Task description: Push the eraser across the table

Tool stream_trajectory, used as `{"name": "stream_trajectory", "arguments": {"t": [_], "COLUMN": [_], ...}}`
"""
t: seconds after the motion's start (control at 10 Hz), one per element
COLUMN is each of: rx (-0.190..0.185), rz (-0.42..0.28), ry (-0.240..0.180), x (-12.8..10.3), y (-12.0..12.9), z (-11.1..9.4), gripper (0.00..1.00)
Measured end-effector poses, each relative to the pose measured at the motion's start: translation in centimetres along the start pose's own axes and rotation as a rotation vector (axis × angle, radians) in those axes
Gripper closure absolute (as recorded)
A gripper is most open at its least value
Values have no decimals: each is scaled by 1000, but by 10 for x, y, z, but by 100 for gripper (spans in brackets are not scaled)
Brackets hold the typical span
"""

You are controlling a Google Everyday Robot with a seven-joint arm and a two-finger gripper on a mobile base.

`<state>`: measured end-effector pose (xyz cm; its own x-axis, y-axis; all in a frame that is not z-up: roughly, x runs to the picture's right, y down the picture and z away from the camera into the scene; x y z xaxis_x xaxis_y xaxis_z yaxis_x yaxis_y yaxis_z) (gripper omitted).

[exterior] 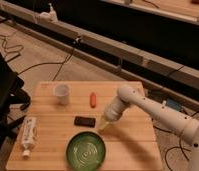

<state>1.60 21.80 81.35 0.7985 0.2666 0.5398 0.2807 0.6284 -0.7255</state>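
My gripper (104,126) is low over the table (138,150), near its middle, with the tip pointing down and left. Whether it is spread or closed I cannot tell. My arm (158,112) reaches in from the right, white and jointed, bending at a round elbow above the table's right half before it slopes down to the gripper.

The eraser (84,121) lies flat on the wood just left of my tip, its long side running left to right. There seems to be a thin gap between its right end and me, but I cannot tell whether we touch.

Just in front of the eraser, at the near edge, sits a green plate (86,151). Its upper right rim is close under my tip. A white cup (62,93) stands upright toward the far left of the table, well apart from the eraser. An orange-red piece (93,99) lies beside the cup to its right, beyond the eraser and apart from it. A white tube (28,135) lies along the left edge, its cap end toward the near corner.

Left of the table stands a black chair (5,95), and cables (53,62) trail over the floor behind.
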Motion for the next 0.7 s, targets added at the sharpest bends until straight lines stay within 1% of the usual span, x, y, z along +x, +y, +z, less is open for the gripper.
{"name": "stream_trajectory", "arguments": {"t": [0.1, 0.4, 0.7], "rx": [0, 17, 17], "rz": [-15, -34, -32], "ry": [8, 18, 13], "x": [-5, -13, -18], "y": [-7, -25, -30], "z": [6, 11, 17], "gripper": [100, 100, 100]}}
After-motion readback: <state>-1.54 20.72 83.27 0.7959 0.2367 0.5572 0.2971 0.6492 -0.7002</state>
